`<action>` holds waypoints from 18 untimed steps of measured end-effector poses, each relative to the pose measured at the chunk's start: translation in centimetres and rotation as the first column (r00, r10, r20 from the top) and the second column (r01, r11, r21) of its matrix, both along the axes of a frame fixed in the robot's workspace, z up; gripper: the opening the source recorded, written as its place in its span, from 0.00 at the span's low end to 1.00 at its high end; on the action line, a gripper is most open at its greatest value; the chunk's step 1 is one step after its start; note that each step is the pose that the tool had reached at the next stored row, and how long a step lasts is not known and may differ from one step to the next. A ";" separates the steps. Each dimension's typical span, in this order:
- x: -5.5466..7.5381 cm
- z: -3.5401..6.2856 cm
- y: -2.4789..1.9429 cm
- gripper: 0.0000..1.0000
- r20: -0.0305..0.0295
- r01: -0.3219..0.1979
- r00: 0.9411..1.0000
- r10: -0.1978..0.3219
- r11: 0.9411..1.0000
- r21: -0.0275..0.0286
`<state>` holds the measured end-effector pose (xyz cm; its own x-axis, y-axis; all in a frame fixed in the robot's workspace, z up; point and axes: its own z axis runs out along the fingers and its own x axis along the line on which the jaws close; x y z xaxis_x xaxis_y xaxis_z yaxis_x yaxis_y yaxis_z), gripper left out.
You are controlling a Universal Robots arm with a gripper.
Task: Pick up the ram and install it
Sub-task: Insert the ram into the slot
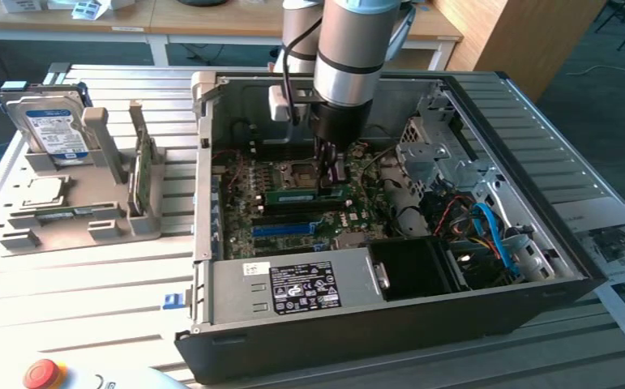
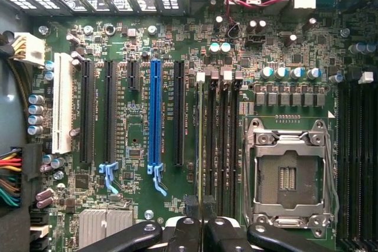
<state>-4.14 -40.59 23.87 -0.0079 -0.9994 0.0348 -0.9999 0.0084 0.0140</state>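
The fingers [image 2: 180,237] stand narrow, pinching the ram [image 2: 200,146] edge-on. Its long axis runs along the black memory slots [image 2: 223,146], beside the open processor socket [image 2: 287,172] inside the computer case [image 1: 399,324]. On the counter [image 1: 96,275], a hard drive [image 1: 55,130] carries a blue-white label with unreadable writing.

The case [image 1: 399,324] sits mid-frame on the table [image 1: 74,279]. At the exterior view's left a rack [image 1: 85,220] holds the drive [image 1: 55,130] upright. Inside the case my gripper [image 1: 331,178] hangs over the board [image 2: 136,146], clamping the ram [image 1: 296,195] on edge near the socket [image 2: 287,175].
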 end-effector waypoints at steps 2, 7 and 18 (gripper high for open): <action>0.0 -0.08 0.01 0.12 0.000 0.000 1.000 0.000 1.000 0.000; 0.0 -0.39 0.01 0.12 0.002 0.000 1.000 0.000 1.000 0.000; 0.0 -0.51 0.01 0.12 0.003 0.000 1.000 0.000 1.000 0.001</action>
<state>-4.17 -40.58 23.36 -0.0080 -0.9994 0.0343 -0.9999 0.0084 0.0115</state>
